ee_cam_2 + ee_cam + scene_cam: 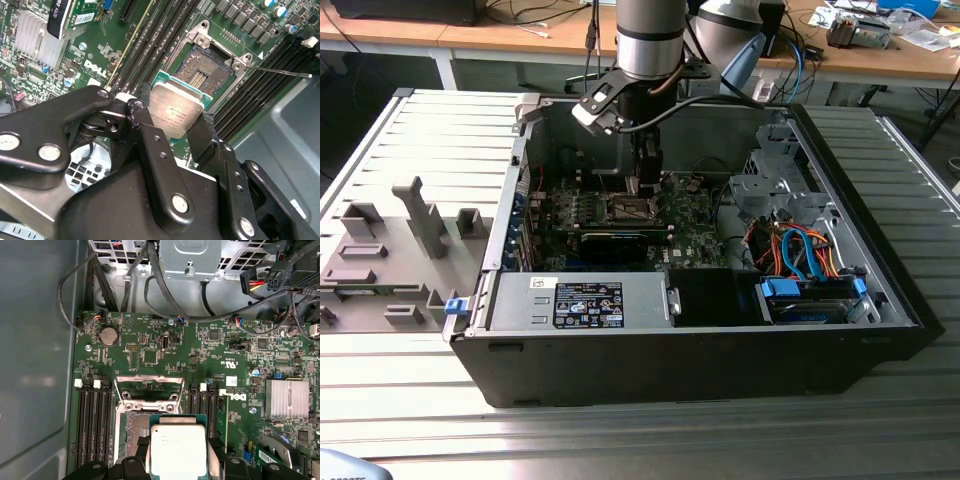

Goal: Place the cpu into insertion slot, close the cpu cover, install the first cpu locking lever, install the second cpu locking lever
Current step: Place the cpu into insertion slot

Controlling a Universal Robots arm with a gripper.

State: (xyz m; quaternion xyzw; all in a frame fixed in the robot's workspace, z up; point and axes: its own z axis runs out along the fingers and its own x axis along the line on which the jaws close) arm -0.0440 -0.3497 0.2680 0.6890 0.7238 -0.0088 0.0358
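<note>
Fingers of the hand pinch the cpu by two opposite edges. We see its silver top facing back toward the wrist, the chip flat to the board, square, no side longer. Just past the hand, partly under the chip, the insertion slot lies bare, with the cpu cover swung up beyond it.

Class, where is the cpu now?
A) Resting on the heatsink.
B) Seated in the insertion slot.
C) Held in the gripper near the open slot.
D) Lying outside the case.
C: in the second wrist view the gripper clamps the cpu by its edges, and the insertion slot beyond it is bare.
</note>
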